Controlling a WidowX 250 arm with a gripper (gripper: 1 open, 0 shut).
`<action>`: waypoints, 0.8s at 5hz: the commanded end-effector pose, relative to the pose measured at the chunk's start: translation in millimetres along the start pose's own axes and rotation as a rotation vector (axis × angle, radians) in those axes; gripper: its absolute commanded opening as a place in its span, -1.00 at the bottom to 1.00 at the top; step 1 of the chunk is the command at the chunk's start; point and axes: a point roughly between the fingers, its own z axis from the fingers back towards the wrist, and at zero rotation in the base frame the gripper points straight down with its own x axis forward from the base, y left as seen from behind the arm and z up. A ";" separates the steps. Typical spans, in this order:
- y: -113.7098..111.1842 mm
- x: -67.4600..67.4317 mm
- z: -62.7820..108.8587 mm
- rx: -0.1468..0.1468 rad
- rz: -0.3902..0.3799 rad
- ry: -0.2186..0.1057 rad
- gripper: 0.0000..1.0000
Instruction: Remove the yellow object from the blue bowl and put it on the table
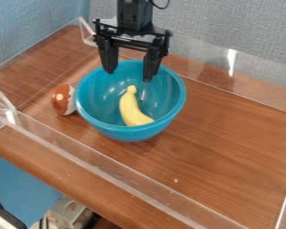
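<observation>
A small curved yellow banana, the yellow object (pixel 135 107), lies inside the large teal-blue bowl (pixel 100 122), near its middle and right side. The bowl rests on the reddish-brown wooden table (pixel 217 143). My gripper (pixel 132 64) hangs above the bowl's far rim, pointing down, with its two black fingers spread wide apart and nothing between them. The fingertips stand just over the rim, clear of the banana.
A round red-brown and cream object (pixel 65 99) sits on the table touching the bowl's left side. Low clear acrylic walls (pixel 110 174) edge the tabletop at the front, left and back. Bare wood stretches to the right of the bowl.
</observation>
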 end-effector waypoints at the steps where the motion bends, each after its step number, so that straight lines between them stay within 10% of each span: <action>1: 7.9 5.4 4.1 0.004 0.044 -0.039 1.00; 2: 10.2 7.4 -8.5 0.009 0.070 -0.028 1.00; 3: 12.3 10.1 -18.3 0.012 0.094 -0.020 -1.00; 4: 14.9 12.5 -19.0 0.010 0.115 -0.019 -1.00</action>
